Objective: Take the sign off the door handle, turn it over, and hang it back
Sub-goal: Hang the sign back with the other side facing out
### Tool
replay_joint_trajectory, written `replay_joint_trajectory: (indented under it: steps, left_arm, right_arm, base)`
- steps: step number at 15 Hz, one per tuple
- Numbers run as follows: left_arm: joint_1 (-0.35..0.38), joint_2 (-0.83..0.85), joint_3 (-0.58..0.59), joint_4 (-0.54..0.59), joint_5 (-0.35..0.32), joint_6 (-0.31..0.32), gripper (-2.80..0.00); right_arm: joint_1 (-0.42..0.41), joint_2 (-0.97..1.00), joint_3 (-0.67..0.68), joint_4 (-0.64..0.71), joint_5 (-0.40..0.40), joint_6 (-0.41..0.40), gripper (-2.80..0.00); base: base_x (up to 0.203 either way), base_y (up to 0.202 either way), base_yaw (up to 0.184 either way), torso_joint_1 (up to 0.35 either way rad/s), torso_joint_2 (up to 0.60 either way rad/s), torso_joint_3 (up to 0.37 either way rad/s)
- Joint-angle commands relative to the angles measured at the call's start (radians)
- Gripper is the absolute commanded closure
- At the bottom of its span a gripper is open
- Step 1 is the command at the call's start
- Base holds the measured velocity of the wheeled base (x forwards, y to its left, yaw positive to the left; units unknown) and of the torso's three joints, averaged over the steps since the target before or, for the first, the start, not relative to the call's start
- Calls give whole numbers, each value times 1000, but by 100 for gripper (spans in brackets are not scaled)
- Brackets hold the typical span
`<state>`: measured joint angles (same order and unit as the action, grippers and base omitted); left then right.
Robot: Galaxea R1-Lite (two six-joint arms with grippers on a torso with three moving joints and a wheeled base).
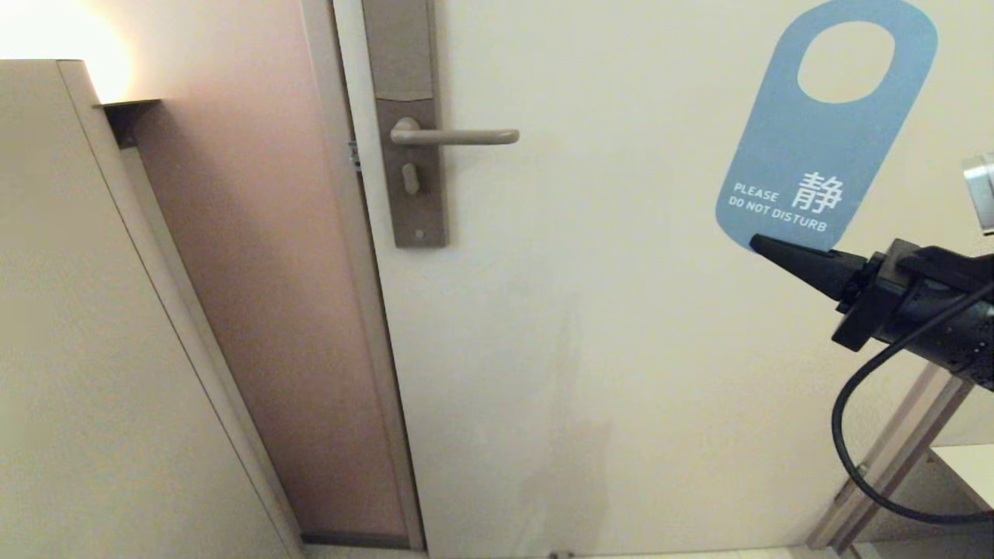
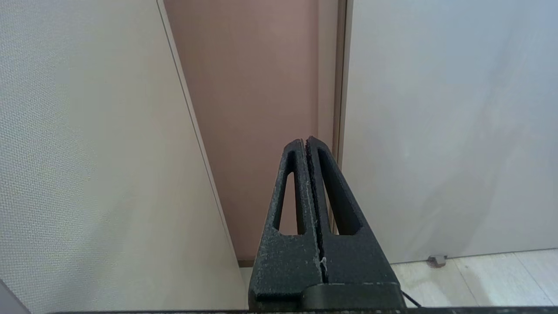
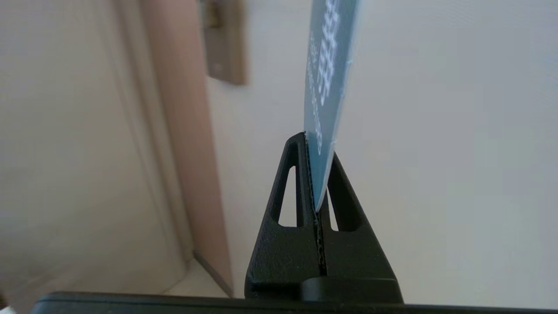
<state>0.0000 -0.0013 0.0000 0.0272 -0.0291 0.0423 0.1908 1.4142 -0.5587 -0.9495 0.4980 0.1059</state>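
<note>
The sign, its blue "DO NOT DISTURB" face toward me, stands upright in the air at the far right of the head view, off the door handle. My right gripper is shut on the sign's lower edge, its oval hole at the top. In the right wrist view the sign is seen edge-on, pinched between the black fingers of the right gripper. The handle, a beige lever on a brown backplate, is bare and well left of the sign. My left gripper is shut on nothing, parked low.
The cream door fills the middle, with its frame and a pinkish wall strip to the left. A beige cabinet panel stands at the left. A doorstop sits on the floor by the door's foot.
</note>
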Motion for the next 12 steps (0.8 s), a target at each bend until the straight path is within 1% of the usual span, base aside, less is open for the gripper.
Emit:
replay_joint_trajectory:
  steps: [1,5,7,9,12]
  left_arm:
    - [0,1,0,0,0,1,0]
    - [0,1,0,0,0,1,0]
    - [0,1,0,0,0,1,0]
    - [0,1,0,0,0,1,0]
    - [0,1,0,0,0,1,0]
  right_arm:
    - [39,63,-19,-20,2,-1,0]
    - [121,190,-21,-113,2,-42,0]
    - [136,271,-23,-184,3,-74,0]
    - [146,336,-37,-244,2,-85,0]
    - [148,394,-98,-259,1,-86,0]
  base:
    - [0,0,0,0,0,0]
    - [0,0,0,0,0,0]
    - [0,0,0,0,0,0]
    - [0,0,0,0,0,0]
    - [0,0,0,0,0,0]
